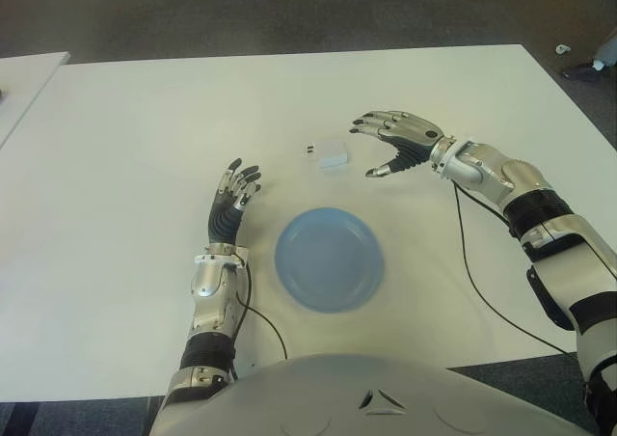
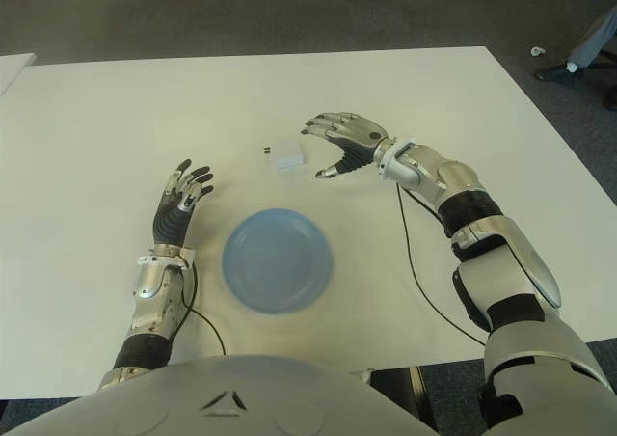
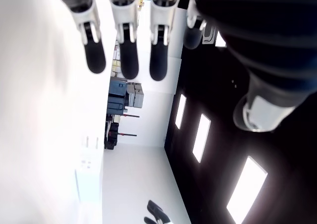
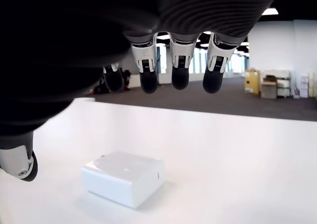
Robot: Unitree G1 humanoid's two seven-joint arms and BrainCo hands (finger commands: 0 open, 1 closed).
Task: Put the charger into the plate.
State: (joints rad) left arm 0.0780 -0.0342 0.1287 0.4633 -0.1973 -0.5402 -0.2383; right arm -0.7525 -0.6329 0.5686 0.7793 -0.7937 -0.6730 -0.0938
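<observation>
**Pre-grasp on the charger: risks I see**

The right hand (image 1: 395,139) hovers just beside the charger (image 1: 326,153), fingers spread, thumb dropped low, holding nothing. The right wrist view confirms a gap between the fingertips (image 4: 180,79) and the white block below. The charger lies flat on the table (image 1: 125,137), at about 12 o'clock from the blue plate (image 1: 329,259) and near its rim but apart from it. The plate holds nothing.

The left hand (image 1: 234,197) shows at about 9 o'clock from the plate, fingers extended and not gripping anything.

What worries me:
- The charger is low and smooth-sided. If the thumb lands first, I expect it to skid toward 9 o'clock instead of being pinched.
- Fingers closing too high would clip only the top edge and tip the block.
- Its prongs seem to face away from the right hand, though I cannot be sure from here; a finger catching them would twist the grasp.
- The plate looks light. A low carry could nudge its rim and slide it.
</observation>
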